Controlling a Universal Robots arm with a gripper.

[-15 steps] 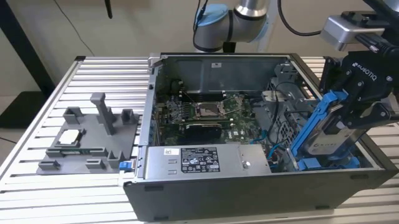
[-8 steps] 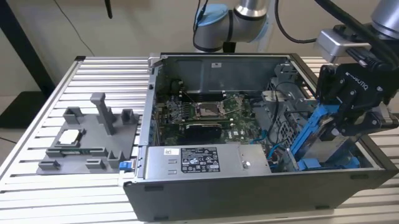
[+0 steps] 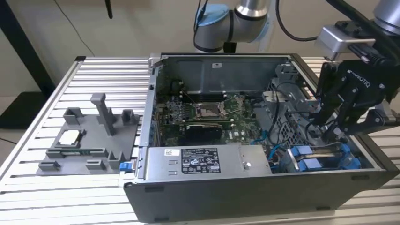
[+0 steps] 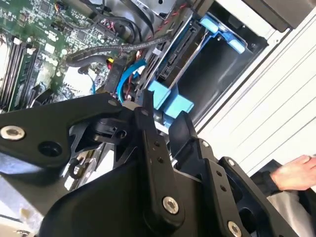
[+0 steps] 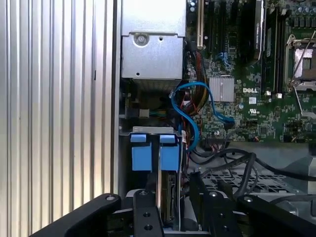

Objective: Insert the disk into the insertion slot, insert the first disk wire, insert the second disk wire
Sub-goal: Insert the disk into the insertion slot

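The disk [image 3: 325, 161] in its bright blue carrier sits in the insertion slot at the case's front corner, on the exterior view's right. My black gripper [image 3: 337, 129] hangs just above it, open. In the first wrist view the two fingertips [image 5: 144, 207] straddle the disk's silver edge [image 5: 167, 195], with the blue carrier tabs [image 5: 153, 150] just beyond. The second wrist view shows the blue carrier [image 4: 170, 101] through the gap of the gripper [image 4: 165, 117]. A loose blue wire [image 5: 190, 118] curls beside the slot, with black and red wires [image 4: 118, 47] near it.
The open computer case [image 3: 262, 197] lies on a ribbed metal table [image 3: 112, 75]. A grey power-supply box [image 3: 200, 161] with a sticker sits beside the slot, the green motherboard [image 3: 206, 110] behind it. A grey fixture [image 3: 87, 140] stands at the exterior view's left. A person's hand [image 4: 296, 173] rests nearby.
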